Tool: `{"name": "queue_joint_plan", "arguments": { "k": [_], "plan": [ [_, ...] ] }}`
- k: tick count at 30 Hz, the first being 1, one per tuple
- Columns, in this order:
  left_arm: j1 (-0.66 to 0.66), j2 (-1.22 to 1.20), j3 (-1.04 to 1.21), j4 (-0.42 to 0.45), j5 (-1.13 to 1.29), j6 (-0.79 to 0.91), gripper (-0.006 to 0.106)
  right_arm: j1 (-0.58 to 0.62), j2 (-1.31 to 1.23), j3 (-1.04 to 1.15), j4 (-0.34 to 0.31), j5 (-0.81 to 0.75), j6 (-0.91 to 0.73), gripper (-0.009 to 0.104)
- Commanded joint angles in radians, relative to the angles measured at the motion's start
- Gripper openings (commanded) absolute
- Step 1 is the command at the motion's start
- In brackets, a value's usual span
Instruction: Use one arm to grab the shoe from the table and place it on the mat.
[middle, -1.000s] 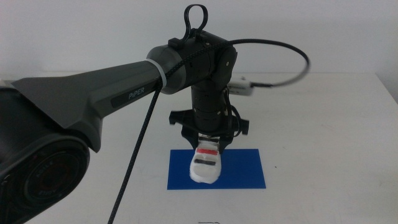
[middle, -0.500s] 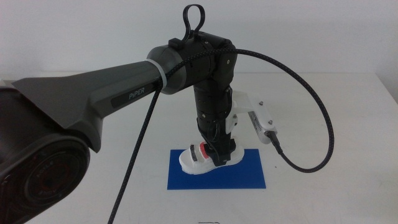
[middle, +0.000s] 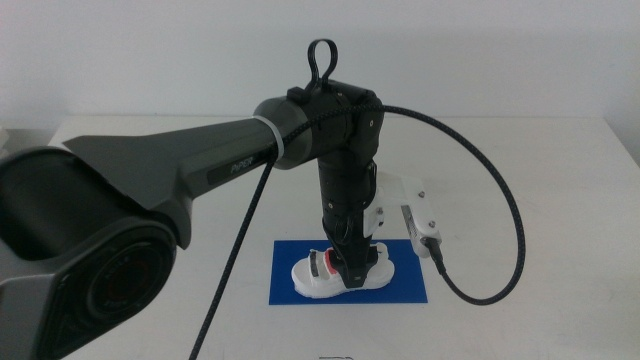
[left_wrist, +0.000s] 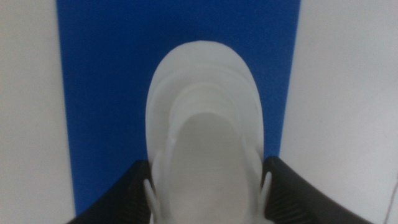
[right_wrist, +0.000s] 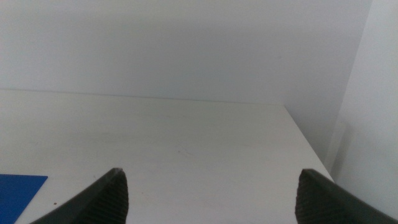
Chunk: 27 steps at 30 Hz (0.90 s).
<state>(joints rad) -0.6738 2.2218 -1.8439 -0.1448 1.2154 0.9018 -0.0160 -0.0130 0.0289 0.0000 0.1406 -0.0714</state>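
**Left gripper holds the shoe at the mat**

Your left gripper (middle: 345, 268) is clenched on the shoe (middle: 340, 274), one dark jaw pressing each flank in the left wrist view, where the shoe's (left_wrist: 205, 124) rounded end points straight away from the wrist. Reading across the middle view from the left: the arm (middle: 200, 175) sweeps in over the table (middle: 540, 190), bends down at the wrist, and ends at the shoe. The shoe lies with its long axis across the mat (middle: 400, 287), along the mat's longer side, directly under the gripper and inside the blue on every side you can see. Whether the sole is touching the mat you cannot tell from here. Your right gripper (right_wrist: 211, 186) waits well apart with jaws spread wide, so the left arm is the nearer.

Against half a second ago, the shoe sits lower and more level, and the wrist has come down with it
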Motion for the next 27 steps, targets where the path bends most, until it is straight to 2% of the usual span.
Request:
{"name": "queue_joint_plan", "arguments": {
  "k": [1, 8, 19, 23, 27],
  "plan": [
    [-0.004, -0.059, -0.028, -0.028, -0.007, 0.013, -0.001, 0.002, -0.019, -0.019, -0.009, -0.076, -0.005, 0.094],
    [-0.004, -0.056, -0.028, -0.028, -0.031, 0.110, -0.001, 0.002, -0.019, -0.019, -0.009, -0.076, -0.005, 0.094],
    [-0.002, -0.054, -0.028, -0.035, -0.031, 0.163, 0.001, 0.002, -0.019, -0.019, -0.009, -0.076, -0.005, 0.094],
    [-0.002, -0.054, -0.028, -0.046, -0.031, 0.181, 0.012, 0.002, -0.019, -0.019, -0.009, -0.076, -0.005, 0.094],
    [-0.002, -0.054, -0.028, -0.050, -0.037, 0.181, 0.033, 0.002, -0.019, -0.019, -0.009, -0.076, -0.005, 0.094]
  ]
}}
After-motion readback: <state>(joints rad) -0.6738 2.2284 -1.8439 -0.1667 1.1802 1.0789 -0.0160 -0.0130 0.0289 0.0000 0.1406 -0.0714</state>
